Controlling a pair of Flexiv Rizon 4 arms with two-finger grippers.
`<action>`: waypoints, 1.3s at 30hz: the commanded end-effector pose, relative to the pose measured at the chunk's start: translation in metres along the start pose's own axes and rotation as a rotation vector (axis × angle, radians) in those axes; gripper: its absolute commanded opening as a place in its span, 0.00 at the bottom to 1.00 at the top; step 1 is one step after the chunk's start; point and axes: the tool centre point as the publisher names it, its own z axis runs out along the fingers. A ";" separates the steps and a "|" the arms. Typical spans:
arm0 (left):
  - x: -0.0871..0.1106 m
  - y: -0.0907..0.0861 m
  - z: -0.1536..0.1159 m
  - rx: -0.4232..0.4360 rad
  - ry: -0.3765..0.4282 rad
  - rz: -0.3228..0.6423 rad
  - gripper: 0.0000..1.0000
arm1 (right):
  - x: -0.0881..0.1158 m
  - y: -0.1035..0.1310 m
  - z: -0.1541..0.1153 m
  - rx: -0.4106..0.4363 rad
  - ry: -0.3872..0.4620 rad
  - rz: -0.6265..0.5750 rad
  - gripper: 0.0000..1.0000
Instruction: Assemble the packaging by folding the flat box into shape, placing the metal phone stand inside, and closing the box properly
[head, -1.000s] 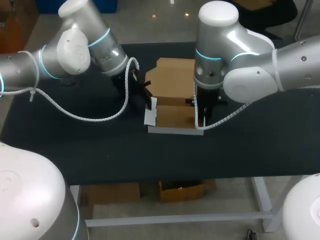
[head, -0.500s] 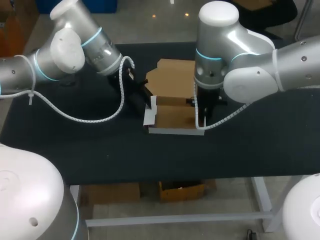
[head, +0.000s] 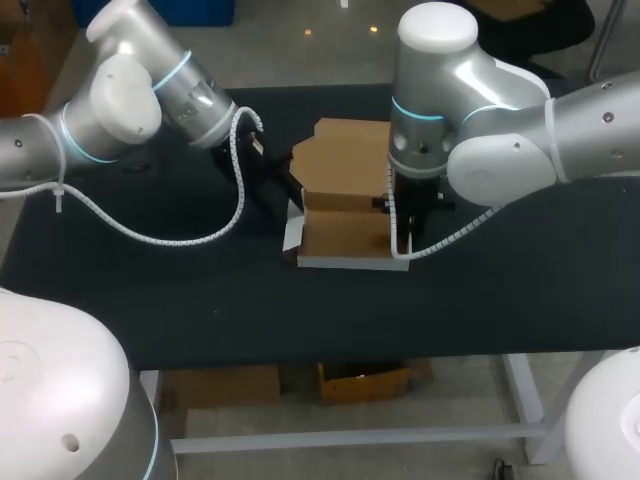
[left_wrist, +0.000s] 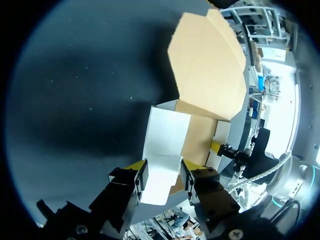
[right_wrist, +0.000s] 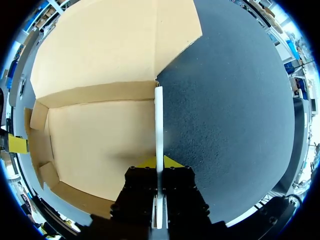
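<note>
- The open box (right_wrist: 100, 145) has free room inside; its raised lid (head: 345, 160) blocks the far side.
- My right end effector (right_wrist: 159, 162) clamps the right wall (right_wrist: 158, 120), with bare desk (right_wrist: 225, 110) beside it.
- My left end effector (left_wrist: 164, 168) crowds the left flap (left_wrist: 167, 135).

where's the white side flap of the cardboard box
Head view: the white side flap is on the left edge of the brown cardboard box, mid-table; the left wrist view shows it right at the left gripper.
</note>
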 end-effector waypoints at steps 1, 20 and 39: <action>-0.009 -0.006 -0.001 -0.034 0.036 -0.003 0.42 | 0.000 0.000 -0.001 0.003 -0.002 -0.001 0.00; -0.019 -0.027 -0.002 -0.050 0.176 -0.051 0.37 | 0.000 0.000 -0.001 0.003 -0.002 -0.001 0.00; -0.015 -0.031 -0.002 -0.086 0.279 -0.043 0.35 | 0.000 0.000 -0.001 0.003 -0.002 -0.001 0.00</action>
